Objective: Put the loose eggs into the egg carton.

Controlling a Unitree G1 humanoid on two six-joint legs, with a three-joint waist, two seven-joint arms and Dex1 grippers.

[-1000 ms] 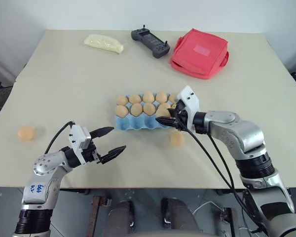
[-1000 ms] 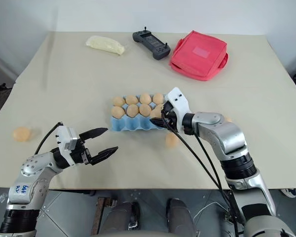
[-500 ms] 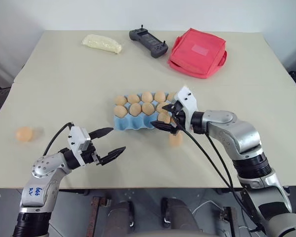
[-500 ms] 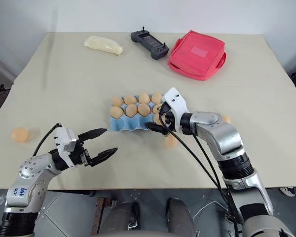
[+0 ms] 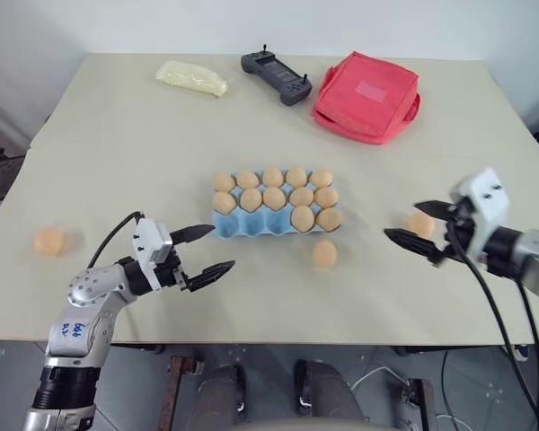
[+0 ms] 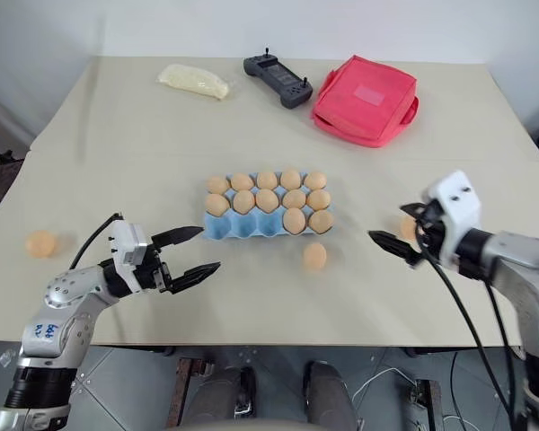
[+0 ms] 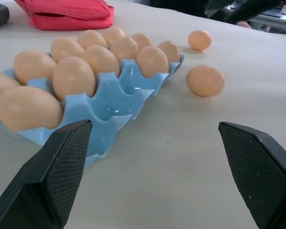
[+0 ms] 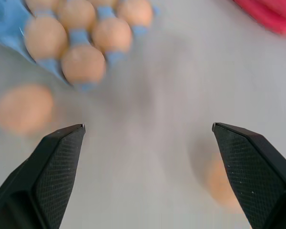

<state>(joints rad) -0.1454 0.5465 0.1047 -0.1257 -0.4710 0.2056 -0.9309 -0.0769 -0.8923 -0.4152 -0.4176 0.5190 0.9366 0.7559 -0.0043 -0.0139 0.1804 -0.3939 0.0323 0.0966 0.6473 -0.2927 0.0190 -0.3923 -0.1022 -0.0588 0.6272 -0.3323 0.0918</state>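
1. Head views: blue egg carton (image 5: 271, 215) mid-tabletop (image 5: 126, 135) holds 12 eggs; 3 loose eggs (image 5: 324, 253) lie around it. Left gripper (image 5: 205, 250) and right gripper (image 5: 415, 225) both released, empty.
2. Left wrist view: jaws wide, carton ahead.
3. Right wrist view: jaws wide above tabletop.

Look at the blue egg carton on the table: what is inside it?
The egg carton holds twelve tan eggs: five in the far row, five in the middle, two at the right end of the near row. Three near cups sit empty. The cup bottoms under the eggs are covered.
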